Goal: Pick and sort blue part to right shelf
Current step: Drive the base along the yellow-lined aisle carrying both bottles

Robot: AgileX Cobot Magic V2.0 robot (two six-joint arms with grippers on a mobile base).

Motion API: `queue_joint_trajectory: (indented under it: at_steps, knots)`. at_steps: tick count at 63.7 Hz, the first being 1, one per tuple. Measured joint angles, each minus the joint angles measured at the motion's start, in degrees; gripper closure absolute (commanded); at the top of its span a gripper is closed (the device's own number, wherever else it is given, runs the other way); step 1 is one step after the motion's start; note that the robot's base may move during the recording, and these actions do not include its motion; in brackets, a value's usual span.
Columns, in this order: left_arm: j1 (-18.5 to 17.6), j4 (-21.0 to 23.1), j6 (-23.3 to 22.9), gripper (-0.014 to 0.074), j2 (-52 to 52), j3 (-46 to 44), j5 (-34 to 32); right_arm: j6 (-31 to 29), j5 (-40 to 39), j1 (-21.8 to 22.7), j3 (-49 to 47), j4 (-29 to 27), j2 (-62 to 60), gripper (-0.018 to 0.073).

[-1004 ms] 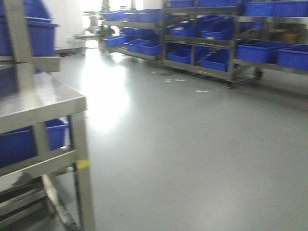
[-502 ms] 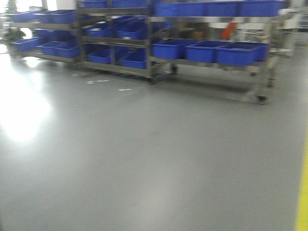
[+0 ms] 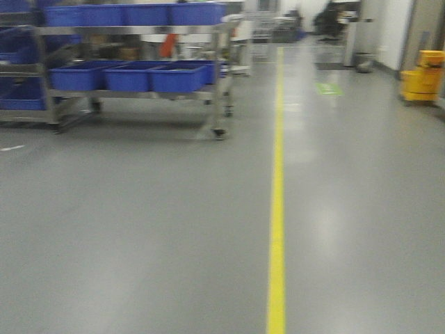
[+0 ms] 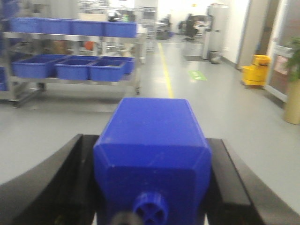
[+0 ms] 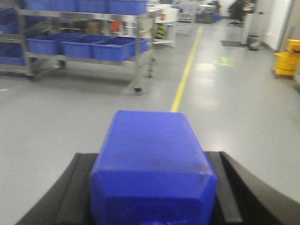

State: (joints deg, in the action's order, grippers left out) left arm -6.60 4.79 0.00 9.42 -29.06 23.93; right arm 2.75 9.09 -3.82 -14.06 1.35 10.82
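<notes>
The front view has swung to the right: the steel counter that filled its left side a second ago is gone, and the rack [image 3: 139, 62] of blue bins [image 3: 125, 75] has slid across to the upper left corner. A yellow line [image 3: 277, 209] on the floor [image 3: 125, 236] now runs down the middle. I take this to mean the base is turning towards the right shelf. Picking looks done and this is the carrying leg, with nothing placed yet.

The left hand [image 4: 150, 139] is closed on the blue part [image 4: 152, 150], its black fingers [image 4: 51, 183] pressed to both flanks and the block's knobbed end towards the camera. The right hand [image 5: 150, 157] is clamped the same way on a second blue part [image 5: 152, 164]. Both parts ride in the air above the floor, well clear of any shelf.

Which rack counts as the right shelf cannot be told from here. The one in view has bins packed along its middle tier up to its right end. A yellow mop bucket [image 3: 422, 83] stands by the far right wall and a green floor mark [image 3: 328, 88] lies beyond the line. The floor directly ahead shows no obstacle, though the motion blur hides small things
</notes>
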Motion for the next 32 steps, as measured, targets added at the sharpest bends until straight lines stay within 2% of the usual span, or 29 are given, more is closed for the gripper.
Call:
queue_joint_trajectory:
  at_steps: [32]
  knots:
    - [0.0, 0.0, 0.0, 0.021, 0.0, 0.0, 0.0, 0.0, 0.0, 0.0, 0.0, 0.0, 0.0, 0.0163]
